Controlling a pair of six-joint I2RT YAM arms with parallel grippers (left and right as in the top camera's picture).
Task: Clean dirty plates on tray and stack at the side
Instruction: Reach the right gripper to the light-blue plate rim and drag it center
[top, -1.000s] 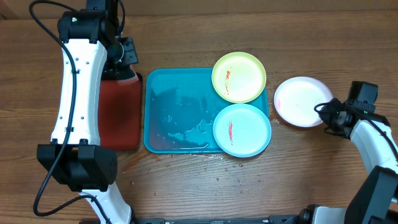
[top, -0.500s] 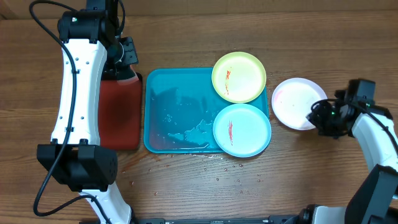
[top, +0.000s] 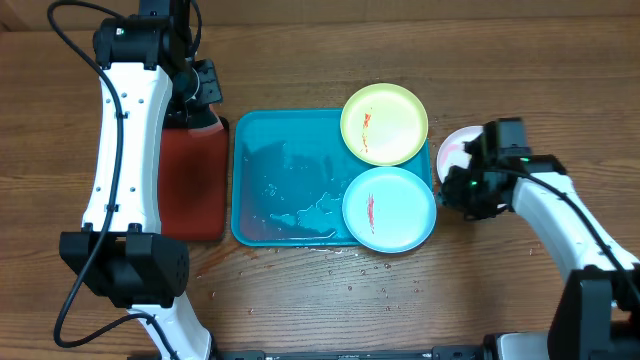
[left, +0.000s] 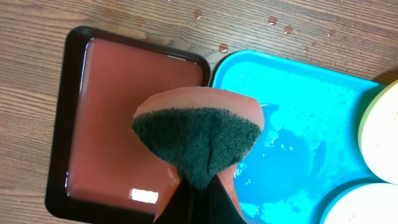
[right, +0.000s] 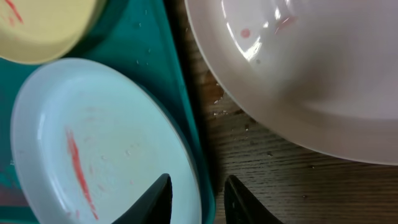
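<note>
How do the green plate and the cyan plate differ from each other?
The green plate sits at the tray's far right corner, the cyan plate at its near right corner. The green plate has a short red smear, the cyan plate a longer streak. Both are round, equal in size.

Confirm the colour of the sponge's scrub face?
Dark green, on a salmon-orange sponge; the left wrist view shows it best.
</note>
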